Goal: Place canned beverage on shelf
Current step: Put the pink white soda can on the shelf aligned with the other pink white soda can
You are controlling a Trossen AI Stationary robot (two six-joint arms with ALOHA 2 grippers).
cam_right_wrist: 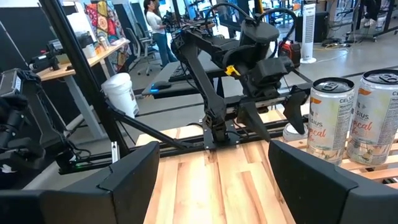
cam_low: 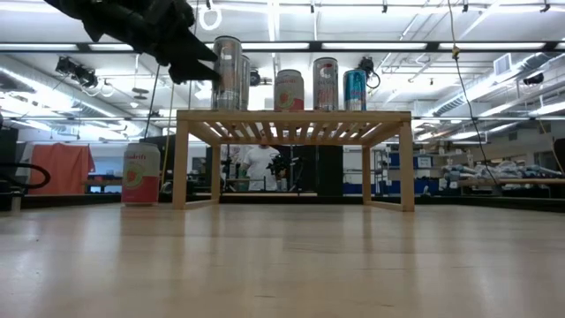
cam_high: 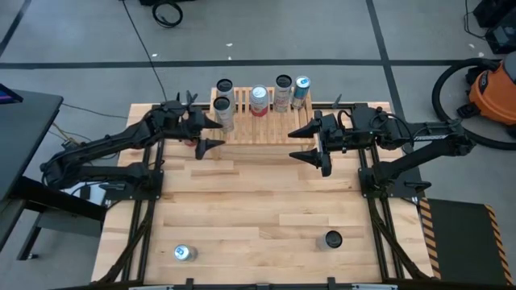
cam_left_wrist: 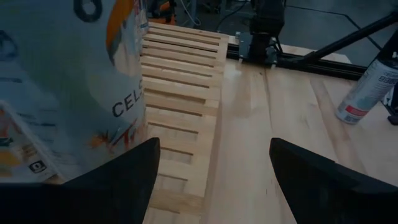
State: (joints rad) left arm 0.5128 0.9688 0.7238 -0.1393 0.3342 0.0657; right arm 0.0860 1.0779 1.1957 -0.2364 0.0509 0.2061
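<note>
Nearest me, two cans stood waiting by the near edge of the worktop (cam_high: 258,201), a silver-topped can (cam_high: 184,253) toward the left corner and a dark-topped can (cam_high: 332,239) toward the right. Neither had been picked up. Farther in, the left pincer (cam_high: 216,134) hung by the left end of the shelf (cam_high: 266,129), its fingers apart with nothing between them, just beside a tall pale can (cam_left_wrist: 68,93) standing on the slats. I judged the step to be getting clear of that can. I would draw straight back toward the worktop's left edge, keeping the fingers wide and level so neither brushed the can's side, because it looked tall and easily tipped. The right pincer (cam_high: 294,143) waited at the shelf's right end, also spread and empty. The shelf sat against the far edge and carried five upright cans, while a pink can (cam_low: 141,173) stood on the worktop just off its left leg. Beyond lay grey floor, an orange vacuum (cam_high: 492,89) off the far right corner, and a person in white (cam_low: 260,163) at distant benches.
</note>
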